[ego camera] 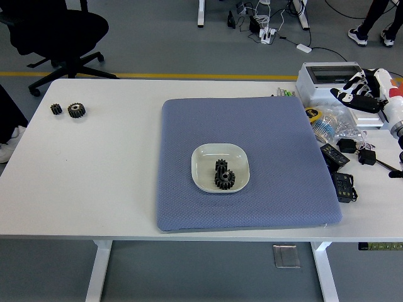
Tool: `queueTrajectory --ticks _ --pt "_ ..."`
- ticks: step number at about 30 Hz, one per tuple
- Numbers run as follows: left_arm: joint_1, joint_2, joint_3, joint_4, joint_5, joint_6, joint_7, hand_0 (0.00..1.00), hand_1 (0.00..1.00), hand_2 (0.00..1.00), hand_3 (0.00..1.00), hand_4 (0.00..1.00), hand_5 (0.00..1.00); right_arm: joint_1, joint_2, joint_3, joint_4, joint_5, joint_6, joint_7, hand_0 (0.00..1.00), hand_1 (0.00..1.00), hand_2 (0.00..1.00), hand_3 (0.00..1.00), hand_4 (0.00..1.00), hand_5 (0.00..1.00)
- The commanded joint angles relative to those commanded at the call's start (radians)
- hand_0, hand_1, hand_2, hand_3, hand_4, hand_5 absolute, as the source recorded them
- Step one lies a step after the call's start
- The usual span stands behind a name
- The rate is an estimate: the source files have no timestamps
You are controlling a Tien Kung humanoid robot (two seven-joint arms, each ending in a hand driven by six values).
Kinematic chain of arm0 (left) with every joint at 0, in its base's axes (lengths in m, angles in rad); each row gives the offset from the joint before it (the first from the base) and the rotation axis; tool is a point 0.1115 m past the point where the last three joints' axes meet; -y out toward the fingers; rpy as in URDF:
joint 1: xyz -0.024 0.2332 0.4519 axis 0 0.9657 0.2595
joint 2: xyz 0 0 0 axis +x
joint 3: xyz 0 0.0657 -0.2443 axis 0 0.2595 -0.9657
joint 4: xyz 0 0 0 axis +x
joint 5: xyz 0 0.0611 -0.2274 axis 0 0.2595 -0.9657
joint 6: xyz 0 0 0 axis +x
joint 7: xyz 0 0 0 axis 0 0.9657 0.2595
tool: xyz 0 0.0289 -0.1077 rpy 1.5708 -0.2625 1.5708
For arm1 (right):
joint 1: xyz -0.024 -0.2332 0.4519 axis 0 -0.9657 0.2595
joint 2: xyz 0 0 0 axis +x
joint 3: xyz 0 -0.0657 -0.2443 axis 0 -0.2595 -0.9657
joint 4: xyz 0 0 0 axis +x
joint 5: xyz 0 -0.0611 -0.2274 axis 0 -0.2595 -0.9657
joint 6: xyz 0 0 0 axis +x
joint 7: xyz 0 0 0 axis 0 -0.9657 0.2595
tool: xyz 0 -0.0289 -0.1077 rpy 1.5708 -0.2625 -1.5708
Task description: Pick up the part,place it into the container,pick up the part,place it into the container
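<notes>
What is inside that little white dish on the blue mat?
Two black gears lie in the white dish, touching each other. The dish floor beneath them is hidden.

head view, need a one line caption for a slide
Two black gears lie in the white dish on the blue mat; right hand open at the table's right edge.
</notes>
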Motion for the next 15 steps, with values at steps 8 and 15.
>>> queueTrajectory --ticks 8,15 --pt "-0.004 0.000 -0.022 0.000 0.017 0.010 0.000 0.768 0.780 0.805 0.590 0.687 0.642 -0.116 -0.006 0.152 0.070 0.331 0.117 0.018 0.072 0.252 0.357 0.440 0.906 0.195" --pt "0.002 0.000 -0.031 0.000 0.030 0.010 0.004 0.767 0.780 0.805 0.590 0.686 0.645 -0.233 0.017 0.282 0.133 0.637 0.242 0.008 0.562 0.630 0.726 0.587 0.998 0.675"
